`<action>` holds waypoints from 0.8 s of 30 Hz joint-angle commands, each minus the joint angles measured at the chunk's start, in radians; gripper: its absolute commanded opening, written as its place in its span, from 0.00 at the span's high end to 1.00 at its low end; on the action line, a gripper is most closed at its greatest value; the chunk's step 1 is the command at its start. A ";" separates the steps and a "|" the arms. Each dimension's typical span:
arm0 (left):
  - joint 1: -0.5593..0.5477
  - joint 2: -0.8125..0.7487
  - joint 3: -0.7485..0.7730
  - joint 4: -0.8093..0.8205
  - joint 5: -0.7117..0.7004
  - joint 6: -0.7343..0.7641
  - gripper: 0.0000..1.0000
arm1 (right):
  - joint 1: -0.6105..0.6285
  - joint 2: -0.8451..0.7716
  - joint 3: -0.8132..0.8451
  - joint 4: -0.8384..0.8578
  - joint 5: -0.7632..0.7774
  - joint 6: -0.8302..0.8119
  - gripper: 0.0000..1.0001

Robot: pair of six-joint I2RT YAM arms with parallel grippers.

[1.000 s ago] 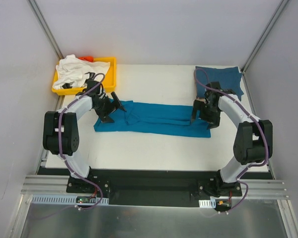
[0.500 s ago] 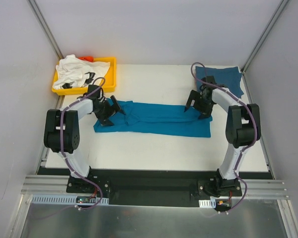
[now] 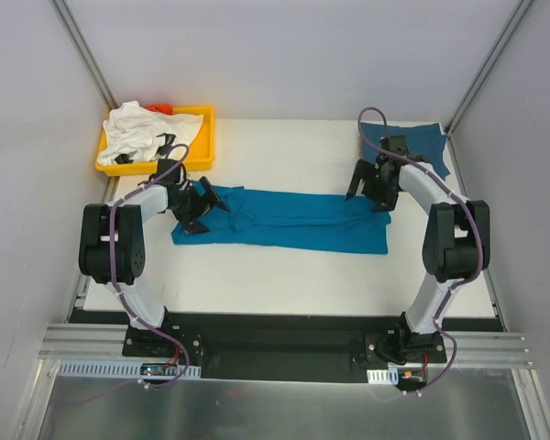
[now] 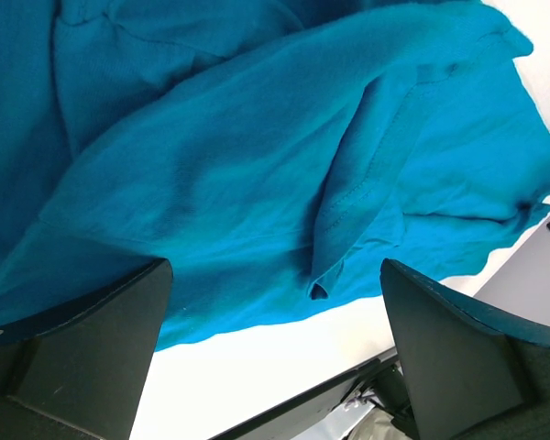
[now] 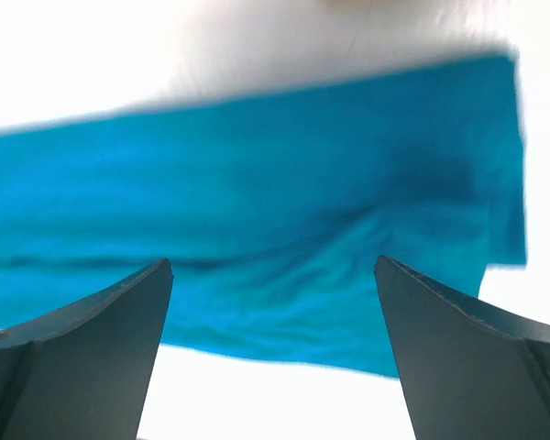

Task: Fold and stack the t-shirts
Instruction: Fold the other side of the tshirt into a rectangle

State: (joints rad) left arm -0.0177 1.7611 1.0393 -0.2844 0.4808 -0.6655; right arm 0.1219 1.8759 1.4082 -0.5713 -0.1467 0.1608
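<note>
A teal-blue t-shirt (image 3: pixel 284 218) lies folded into a long strip across the middle of the table. It fills the left wrist view (image 4: pixel 257 156) and the right wrist view (image 5: pixel 257 220). My left gripper (image 3: pixel 204 197) is open and empty over the strip's left end. My right gripper (image 3: pixel 367 189) is open and empty over its right end. A darker blue t-shirt (image 3: pixel 420 147) lies folded at the back right, behind my right arm. A white t-shirt with black marks (image 3: pixel 145 134) is bunched in the yellow tray (image 3: pixel 204 137).
The yellow tray stands at the back left corner, with something orange (image 3: pixel 161 108) at its far edge. Grey walls enclose the table on three sides. White tabletop (image 3: pixel 284 275) shows in front of the strip.
My right gripper has moved back from the strip's right end towards its far edge. My left gripper has moved slightly down. The strip has stayed in place.
</note>
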 commanded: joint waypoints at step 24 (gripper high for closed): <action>-0.251 0.099 0.451 -0.186 -0.246 0.157 0.01 | 0.194 -0.327 -0.225 -0.035 0.041 -0.181 0.04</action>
State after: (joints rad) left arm -0.2161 1.7172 1.3182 -0.3649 0.3691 -0.5999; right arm 0.3187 1.6238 1.1992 -0.5739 -0.1589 0.0200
